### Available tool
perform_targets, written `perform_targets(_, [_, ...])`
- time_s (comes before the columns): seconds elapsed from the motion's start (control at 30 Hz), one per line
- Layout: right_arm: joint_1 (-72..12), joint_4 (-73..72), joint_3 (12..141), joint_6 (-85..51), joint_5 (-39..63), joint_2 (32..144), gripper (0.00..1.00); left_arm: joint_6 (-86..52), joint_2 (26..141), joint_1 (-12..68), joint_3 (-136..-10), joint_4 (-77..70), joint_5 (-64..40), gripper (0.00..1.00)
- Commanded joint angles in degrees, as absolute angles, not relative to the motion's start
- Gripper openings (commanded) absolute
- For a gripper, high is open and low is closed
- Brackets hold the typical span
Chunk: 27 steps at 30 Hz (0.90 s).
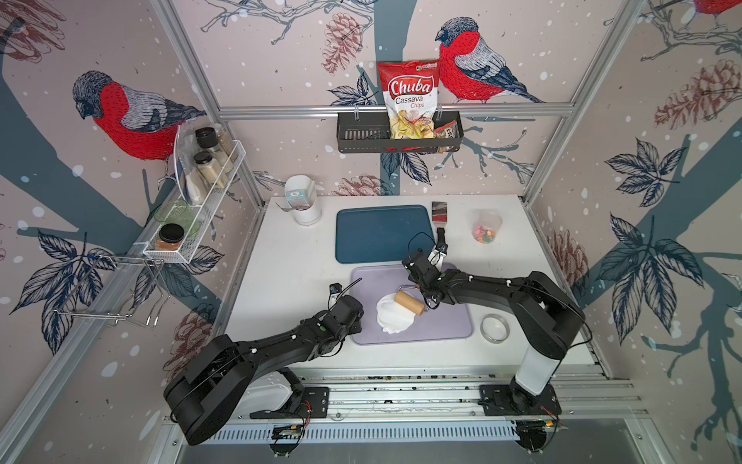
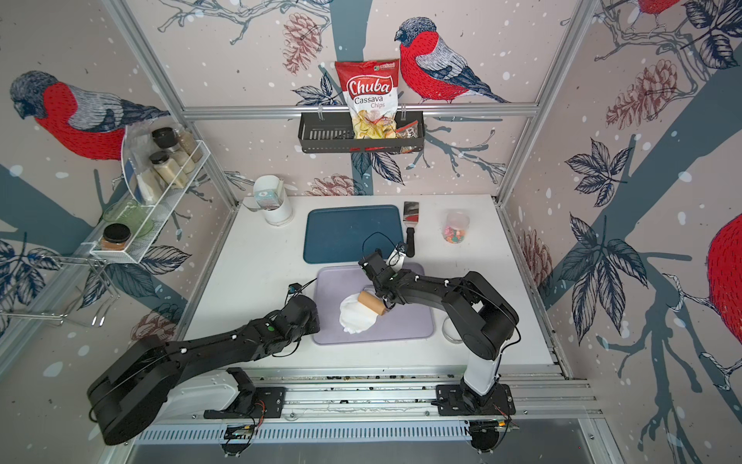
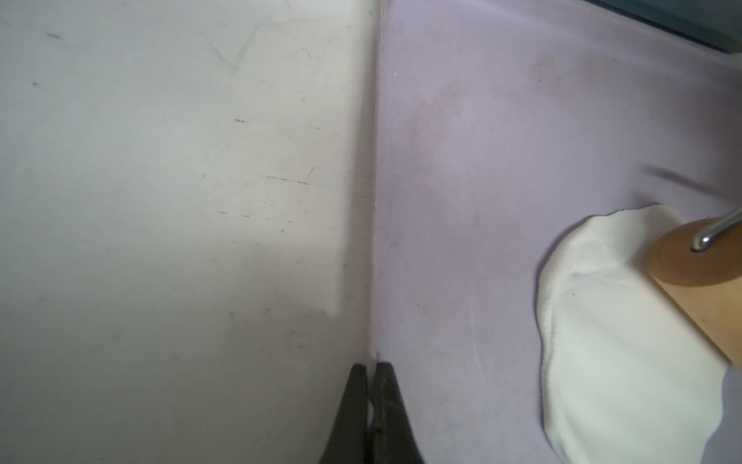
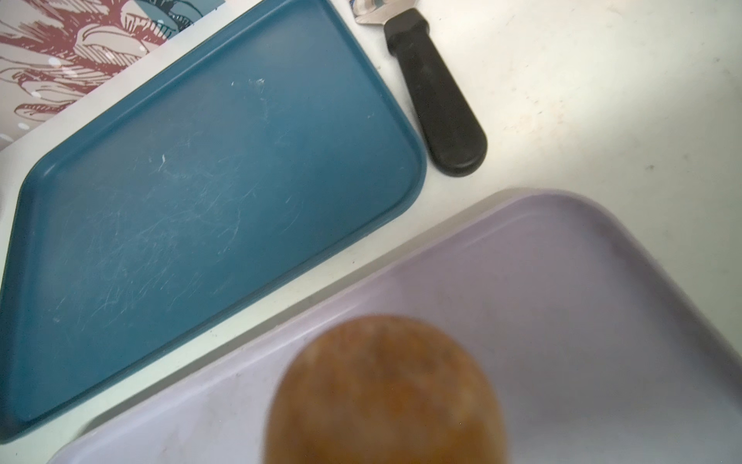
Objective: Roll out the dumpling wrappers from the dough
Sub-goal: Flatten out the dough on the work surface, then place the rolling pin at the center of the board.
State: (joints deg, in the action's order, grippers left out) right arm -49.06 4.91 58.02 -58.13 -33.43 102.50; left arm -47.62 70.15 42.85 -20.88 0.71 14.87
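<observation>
The left gripper (image 3: 371, 365) had 2 slim black fingers (image 3: 347, 409) tapering to points. Just behind it, the left arm (image 1: 257, 353) carried 1 green dot (image 1: 321, 328). Above it, a small black camera box (image 1: 335, 288) trailed a thin black cable (image 1: 350, 284). Farther back, small white studs (image 1: 294, 336) marked the joints. The links were matte black, rounded and boxy, ending in a white base shell (image 1: 265, 391). The right arm (image 1: 502, 289) matched, with its own dot and studs, a looped black wire (image 1: 421, 240) at the wrist and a white column (image 1: 536, 367) at its foot. Each base was a black plate (image 1: 317, 401) with silver screws and red leads (image 1: 307, 406).
</observation>
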Motion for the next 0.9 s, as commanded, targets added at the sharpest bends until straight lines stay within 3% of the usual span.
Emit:
perform_targets(0.0, [-51.7, 6.9, 59.3, -57.7, -32.0, 103.6, 0.00, -47.5, 70.4, 42.8, -21.2, 1.6, 15.8, 0.00])
perform_targets(0.3, [-47.5, 4.3, 60.5, -56.6, -27.3, 95.8, 0.00, -46.6, 70.8, 42.6, -21.5, 2.2, 16.1, 0.00])
perform_targets(0.37, [-45.8, 3.6, 60.8, -56.8, -25.2, 93.9, 0.00, -46.4, 71.3, 42.6, -22.1, 2.7, 16.3, 0.12])
perform_targets(0.5, [-41.2, 3.0, 59.6, -58.0, -22.8, 90.9, 0.00, -45.4, 72.0, 42.5, -23.2, 3.3, 15.8, 0.24])
perform_targets(0.87, [-15.8, 4.6, 46.8, -57.9, -19.6, 79.2, 0.00, -42.6, 66.3, 42.1, -24.9, 3.9, 17.6, 0.32])
